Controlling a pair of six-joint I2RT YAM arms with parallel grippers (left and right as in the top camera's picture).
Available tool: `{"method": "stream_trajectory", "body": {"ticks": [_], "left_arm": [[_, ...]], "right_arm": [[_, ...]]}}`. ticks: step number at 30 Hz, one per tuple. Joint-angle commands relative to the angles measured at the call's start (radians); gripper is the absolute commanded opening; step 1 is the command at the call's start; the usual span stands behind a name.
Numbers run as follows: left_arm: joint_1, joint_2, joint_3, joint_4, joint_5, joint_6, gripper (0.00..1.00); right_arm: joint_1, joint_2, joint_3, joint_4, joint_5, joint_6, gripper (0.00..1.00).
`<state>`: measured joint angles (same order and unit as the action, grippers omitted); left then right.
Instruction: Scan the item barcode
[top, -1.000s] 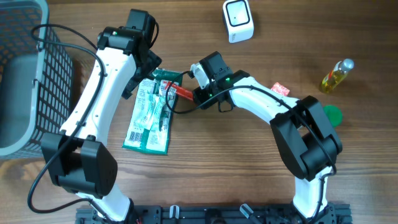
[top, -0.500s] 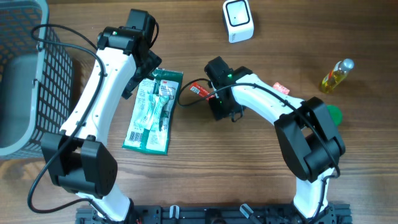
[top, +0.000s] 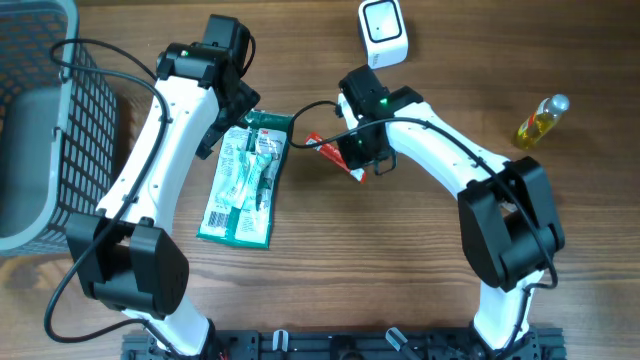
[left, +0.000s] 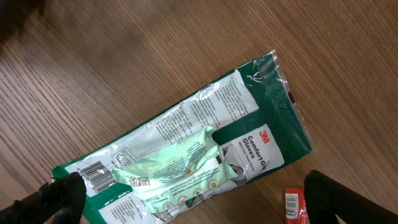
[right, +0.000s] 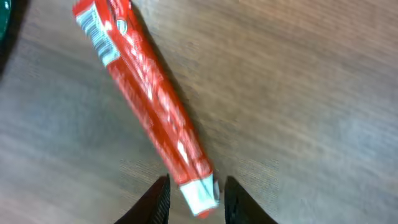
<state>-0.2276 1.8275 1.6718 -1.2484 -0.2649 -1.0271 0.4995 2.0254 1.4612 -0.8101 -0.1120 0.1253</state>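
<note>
STEP: grasping slim red foil packet (right: 149, 106) | RIGHT gripper (right: 196, 202): straddles its white end, pinch unconfirmed | LEFT gripper (left: 193, 199): spread wide over green glove pack (left: 186, 143) | PACKET: between glove pack and white box scanner (top: 383, 33) | NEXT: secure hold, face barcode to scanner

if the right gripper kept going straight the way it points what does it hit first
The red packet: its white end lies between the fingertips of the right gripper, the rest running ahead. Whether they touch it is unclear.

Three cameras are watching one table (top: 400, 280).
Overhead is looking straight down; both wrist views are hovering close, all sharing the red packet (top: 322, 147).
</note>
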Motion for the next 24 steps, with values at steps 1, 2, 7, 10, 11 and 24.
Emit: {"method": "stream_trajectory", "body": {"ticks": [1,2,7,10,11,24], "left_arm": [[0.001,0.006,0.015,0.0,-0.02,-0.002,1.0],[0.001,0.006,0.015,0.0,-0.02,-0.002,1.0],[0.001,0.006,0.015,0.0,-0.02,-0.002,1.0],[0.001,0.006,0.015,0.0,-0.02,-0.002,1.0],[0.001,0.006,0.015,0.0,-0.02,-0.002,1.0],[0.001,0.006,0.015,0.0,-0.02,-0.002,1.0]], "right_arm": [[0.002,0.062,-0.047,0.048,-0.004,-0.02,0.29],[0.002,0.072,-0.057,0.048,0.027,-0.016,0.29],[0.0,0.073,-0.058,-0.13,0.056,0.058,0.43],[0.0,0.073,-0.057,-0.226,-0.023,0.058,0.45],[-0.001,0.072,-0.048,-0.256,-0.043,0.057,0.48],[-0.125,-0.208,0.055,-0.333,-0.043,0.061,0.68]]}}
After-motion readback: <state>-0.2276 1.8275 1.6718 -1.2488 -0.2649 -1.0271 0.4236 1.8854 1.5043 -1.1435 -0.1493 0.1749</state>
